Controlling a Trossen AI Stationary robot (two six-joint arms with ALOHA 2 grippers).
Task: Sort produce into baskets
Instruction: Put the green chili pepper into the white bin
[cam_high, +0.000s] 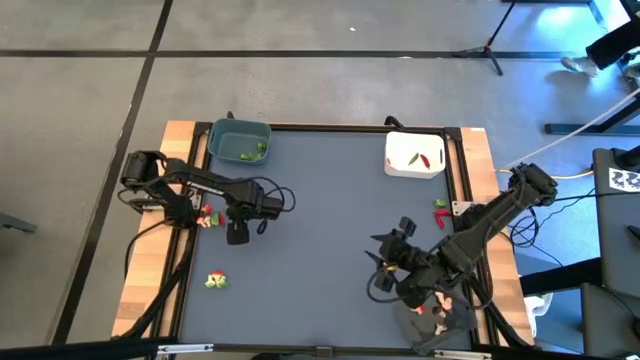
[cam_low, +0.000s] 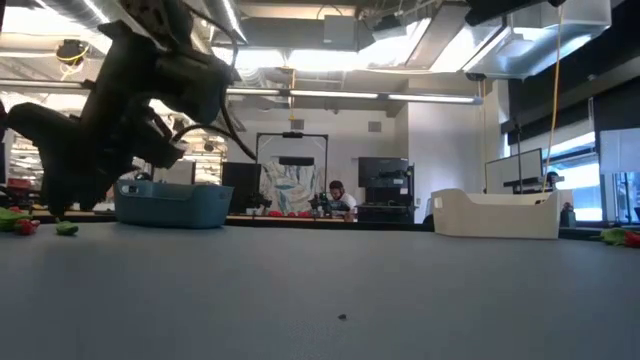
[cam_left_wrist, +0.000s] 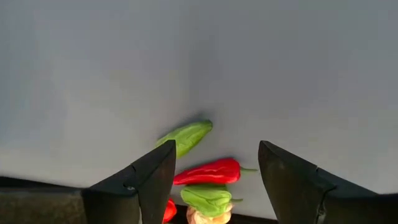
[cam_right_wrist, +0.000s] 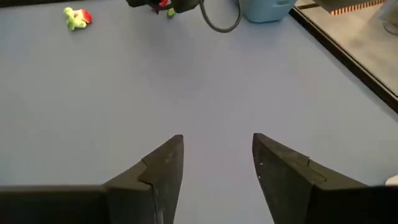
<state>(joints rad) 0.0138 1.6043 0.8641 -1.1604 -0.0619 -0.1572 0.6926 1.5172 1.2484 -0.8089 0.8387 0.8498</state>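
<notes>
A small heap of produce lies on the blue-grey mat near the table's left edge: a red pepper (cam_left_wrist: 208, 172), two green peppers (cam_left_wrist: 186, 135) and a pale tan piece (cam_left_wrist: 208, 216). My left gripper (cam_left_wrist: 214, 152) hangs open just above this heap (cam_high: 207, 218), pointing steeply down, with one finger on each side of the red pepper and touching nothing. My right gripper (cam_right_wrist: 217, 140) is open and empty over the mat's near right part (cam_high: 390, 245). The blue-grey basket (cam_high: 239, 140) holds green pieces. The white basket (cam_high: 414, 155) holds a green pepper and a red pepper.
A second clump of produce (cam_high: 215, 281) lies near the front left, and a few pieces (cam_high: 440, 210) sit by the right edge. The dark grey tray (cam_high: 440, 325) is at the front right under my right arm. A black frame (cam_high: 300, 127) borders the mat.
</notes>
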